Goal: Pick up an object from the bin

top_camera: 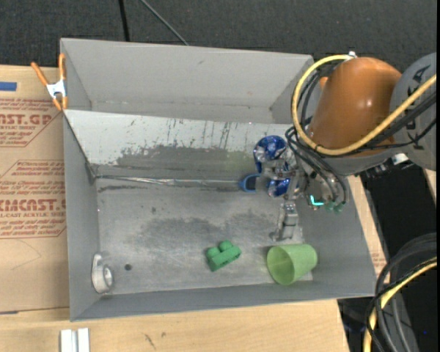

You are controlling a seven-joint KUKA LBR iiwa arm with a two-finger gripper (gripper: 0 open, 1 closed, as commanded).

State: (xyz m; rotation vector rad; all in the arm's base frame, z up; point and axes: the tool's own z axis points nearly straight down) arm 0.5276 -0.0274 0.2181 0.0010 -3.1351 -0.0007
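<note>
Green cup (292, 262) lies on its side on the bin's (169, 218) floor, close to the near wall and toward the near right corner. The gripper (284, 229) stands just beside it, on the side toward the far wall, with its tip close to the rim of the cup's mouth. Whether the two touch cannot be told.

The cup's long axis runs roughly along the near wall, a little tilted. Its open mouth faces the left wall and slightly the near one, and its closed base points to the right wall.

The gripper hangs from an arm with an orange cover (352, 105) and looped cables, which reaches over the right wall. It points down at the floor. Whether it is apart or together cannot be told, and nothing is seen clamped in it.

A small green block (223, 256) of stepped shape lies left of the cup, near it but apart, also along the near wall. A pale ring-shaped piece (101, 273) sits well apart, in the near left corner.
</note>
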